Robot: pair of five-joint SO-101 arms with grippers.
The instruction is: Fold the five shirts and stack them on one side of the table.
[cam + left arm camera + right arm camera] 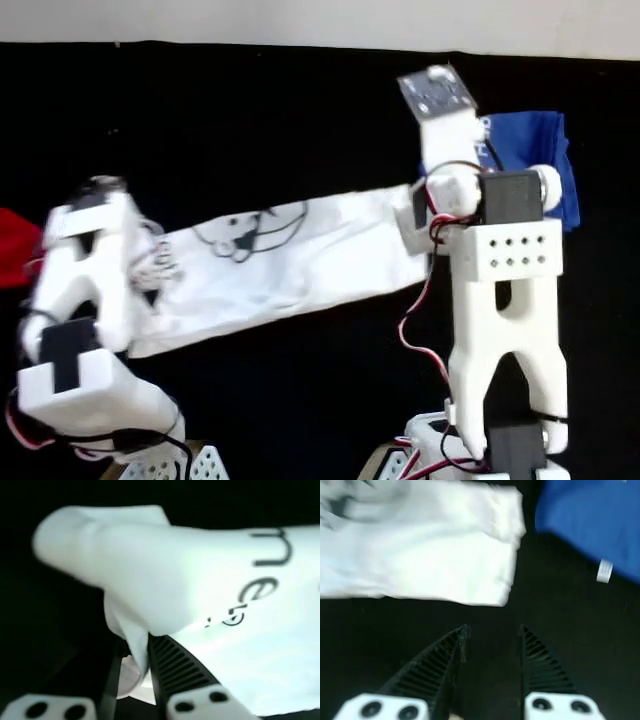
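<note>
From above, the white shirt (290, 260) lies as a long folded strip across the middle of the black tabletop (250, 120), dark print facing up. One end is hidden behind the left arm (85, 290), and the other runs under the head of the right arm (505, 290). A blue shirt (545, 150) sits bunched at the far right, partly covered by that arm. A bit of red cloth (15, 245) is cut off at the left edge, and what it is cannot be told.

At the left wrist, the left pincer (142, 652) holds the white shirt. A fold of cloth goes down between the fingers and the rest drapes over them, hiding the tips. One ribbed finger (175, 665) shows beneath.

At the right wrist, the right pincer (492, 630) stands partly open with nothing in it, over bare tabletop. It is just beside the white shirt's end and near the blue shirt, whose small white tag (604, 572) shows
</note>
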